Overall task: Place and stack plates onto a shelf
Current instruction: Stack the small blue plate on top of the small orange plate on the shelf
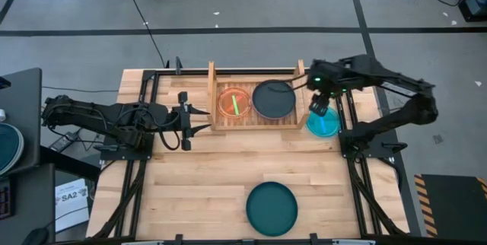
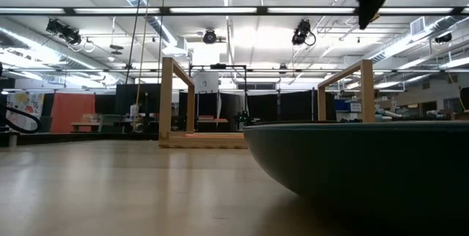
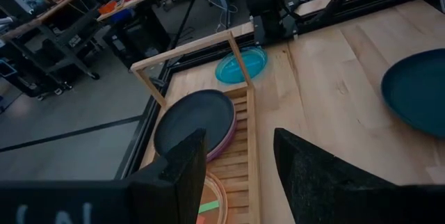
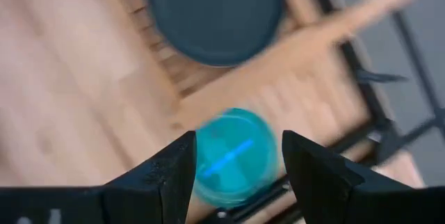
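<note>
From overhead I have the right claw (image 1: 323, 108) hanging over the translucent cyan plate (image 1: 323, 123), which lies on the bench (image 1: 198, 169) just outside the shelf's (image 1: 256, 122) right side board, near the bench's right edge. My right wrist camera looks straight down between that claw's two fingers (image 4: 167, 175); they stand well apart with nothing between them, and the cyan plate sits below in the gap. The left claw (image 1: 199, 119) waits beside the shelf's left side board, pointing toward it, its fingers spread wide and empty as well. On the slats, the translucent orange plate (image 1: 234, 102) occupies the left half, and a dark plate (image 1: 274, 99) lies on the right half; through the left wrist camera I can see a pink rim (image 3: 224, 140) peeking out under that dark plate, so it rests on top of at least one other. A dark green-teal plate (image 1: 272, 208) lies alone near the front edge of the bench, well apart from the shelf, and it fills the foreground of the low camera.
</note>
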You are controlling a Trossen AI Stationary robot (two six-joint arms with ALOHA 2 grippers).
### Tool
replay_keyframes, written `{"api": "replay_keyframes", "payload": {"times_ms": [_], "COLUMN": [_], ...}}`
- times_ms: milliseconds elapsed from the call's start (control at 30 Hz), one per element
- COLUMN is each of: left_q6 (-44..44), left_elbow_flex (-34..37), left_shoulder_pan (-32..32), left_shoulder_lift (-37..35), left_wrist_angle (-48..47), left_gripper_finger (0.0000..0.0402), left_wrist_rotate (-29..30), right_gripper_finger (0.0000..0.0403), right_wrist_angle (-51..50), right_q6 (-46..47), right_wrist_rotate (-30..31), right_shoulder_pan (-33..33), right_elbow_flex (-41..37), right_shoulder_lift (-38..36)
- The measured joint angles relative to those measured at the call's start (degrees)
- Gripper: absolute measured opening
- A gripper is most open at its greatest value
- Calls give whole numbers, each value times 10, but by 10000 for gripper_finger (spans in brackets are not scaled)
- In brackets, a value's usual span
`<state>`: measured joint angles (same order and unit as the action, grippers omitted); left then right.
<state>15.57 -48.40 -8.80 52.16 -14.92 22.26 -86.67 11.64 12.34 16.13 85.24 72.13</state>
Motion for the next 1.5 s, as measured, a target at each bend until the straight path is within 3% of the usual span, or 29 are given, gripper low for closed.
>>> {"api": "replay_keyframes", "payload": {"times_ms": [133,400,667,1067,1500], "left_q6": [0,0,0,0,0], "left_elbow_flex": [0,0,0,0,0], "left_shoulder_pan": [0,0,0,0,0], "left_shoulder_lift": [0,0,0,0,0], "left_wrist_angle": [0,0,0,-4,-4], "left_gripper_finger": [174,174,174,174,174], "left_wrist_rotate": [0,0,0,0,0], "right_gripper_finger": [217,217,217,217,217], "right_wrist_angle": [-2,25,190,265,395], "right_q6": [23,-45,-186,-234,-257], "right_wrist_rotate": [46,3,-109,-133,-130], "right_shoulder_pan": [15,111,216,320,357], "right_elbow_flex": [-26,-129,-254,-361,-446], "right_shoulder_lift": [-53,-107,-101,-85,-85]}}
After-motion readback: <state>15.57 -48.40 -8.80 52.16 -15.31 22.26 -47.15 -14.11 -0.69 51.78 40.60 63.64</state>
